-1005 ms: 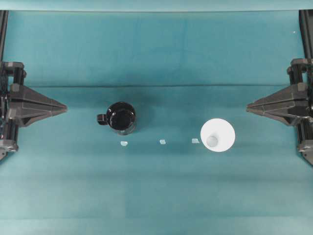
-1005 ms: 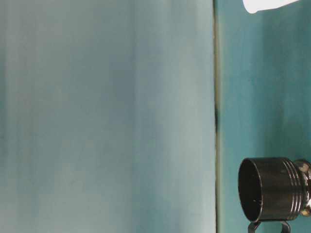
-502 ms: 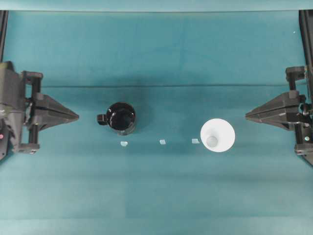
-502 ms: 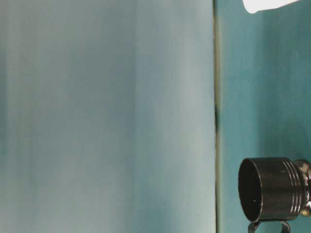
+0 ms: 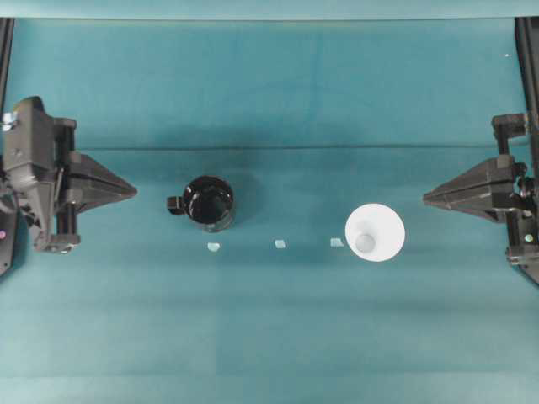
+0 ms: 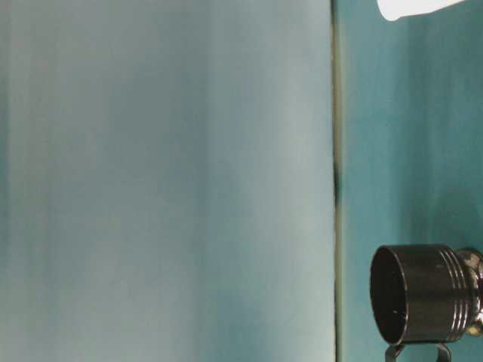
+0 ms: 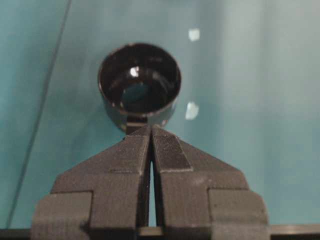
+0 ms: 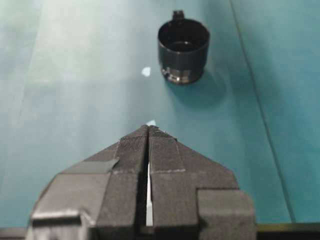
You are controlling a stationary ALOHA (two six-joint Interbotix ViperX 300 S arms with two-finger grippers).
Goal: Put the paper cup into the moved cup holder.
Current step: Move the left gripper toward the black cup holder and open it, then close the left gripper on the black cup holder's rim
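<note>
Upright on tabletop (image 5: 269, 337): paper cup (image 5: 375, 232) at right, cup holder (image 5: 208, 202) at left, well apart. Left gripper (image 5: 133, 192) fingers pressed together, holding nothing. Same for right gripper (image 5: 426, 197).

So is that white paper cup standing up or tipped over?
Upright: the paper cup shows its round rim with the smaller base inside, seen from overhead.
</note>
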